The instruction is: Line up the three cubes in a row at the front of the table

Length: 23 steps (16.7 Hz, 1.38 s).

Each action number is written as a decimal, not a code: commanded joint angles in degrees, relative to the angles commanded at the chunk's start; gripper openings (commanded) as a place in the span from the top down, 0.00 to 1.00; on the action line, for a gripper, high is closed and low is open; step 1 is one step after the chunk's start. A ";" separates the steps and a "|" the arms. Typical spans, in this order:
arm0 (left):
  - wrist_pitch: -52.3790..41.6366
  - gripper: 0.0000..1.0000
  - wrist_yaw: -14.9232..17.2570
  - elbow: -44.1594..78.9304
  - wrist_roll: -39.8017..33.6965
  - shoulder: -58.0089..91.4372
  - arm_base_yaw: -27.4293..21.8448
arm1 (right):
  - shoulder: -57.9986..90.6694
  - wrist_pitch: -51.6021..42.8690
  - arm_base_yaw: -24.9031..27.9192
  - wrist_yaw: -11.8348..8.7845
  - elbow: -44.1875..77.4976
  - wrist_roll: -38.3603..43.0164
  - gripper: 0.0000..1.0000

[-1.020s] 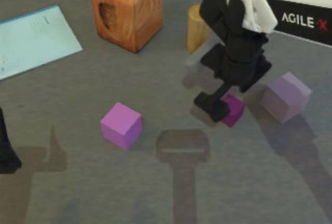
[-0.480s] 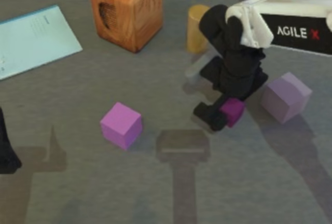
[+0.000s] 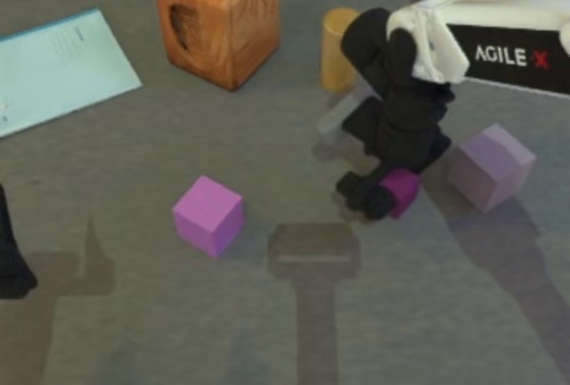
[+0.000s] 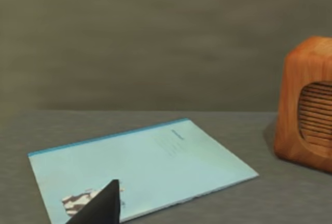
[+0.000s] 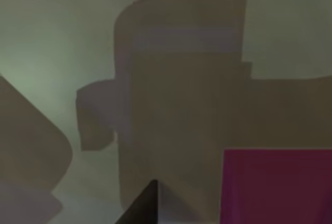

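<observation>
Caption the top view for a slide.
Right claw open at small dark magenta cube, between violet-pink and pale mauve cubes.

The table (image 3: 134,135) is a wide, flat grey-green surface, matte and faintly textured like felt; it fills nearly the whole top view; its far edge runs straight, well beyond the fingers (image 3: 358,191) of the right gripper (image 3: 381,192); past that edge stands a plain, darker grey-brown wall (image 4: 155,37), bare and evenly lit; light falls from the far side, so soft brownish shadows stretch toward the front; a T-shaped shadow (image 3: 313,256) lies just in front of those fingers; another shadow (image 3: 76,274) lies well off to their left; the right wrist view shows broad shadow patches (image 5: 181,105) on paler table.
</observation>
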 joint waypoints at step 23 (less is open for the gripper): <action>0.00 0.00 0.00 0.00 0.00 0.00 0.00 | -5.95 -14.31 0.42 -0.64 9.97 0.34 1.00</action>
